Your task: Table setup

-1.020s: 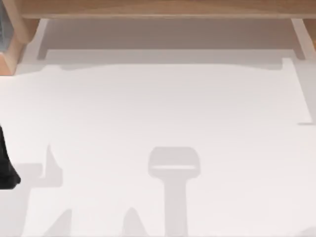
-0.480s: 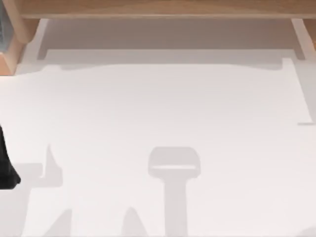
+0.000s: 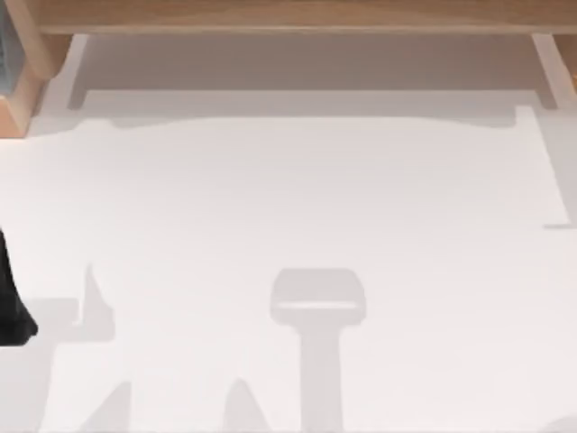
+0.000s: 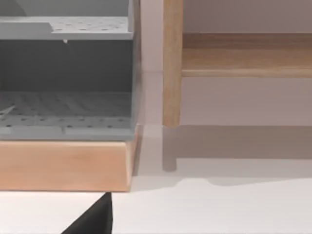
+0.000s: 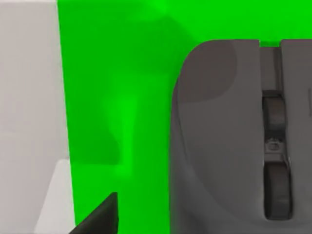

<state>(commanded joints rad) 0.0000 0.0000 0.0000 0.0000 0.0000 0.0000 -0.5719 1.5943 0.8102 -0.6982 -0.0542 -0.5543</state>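
Note:
The table [image 3: 297,189] is a plain white top that spans the top view, with soft grey shadows along its near edge. A dark part of my left arm [image 3: 11,302] pokes in at the table's left edge. In the left wrist view a dark corner of my left gripper [image 4: 95,220] hangs over the white table [image 4: 219,209]. The right wrist view has a dark corner of my right gripper [image 5: 100,217] over a bright green mat [image 5: 117,97], close to a grey computer mouse [image 5: 219,146].
A wooden shelf frame [image 3: 288,16] runs along the table's far edge, with wooden legs at both ends. At the far left stands a wooden-based grey perforated rack [image 4: 66,78] beside a wooden post [image 4: 172,63]. A white surface [image 5: 29,97] borders the green mat.

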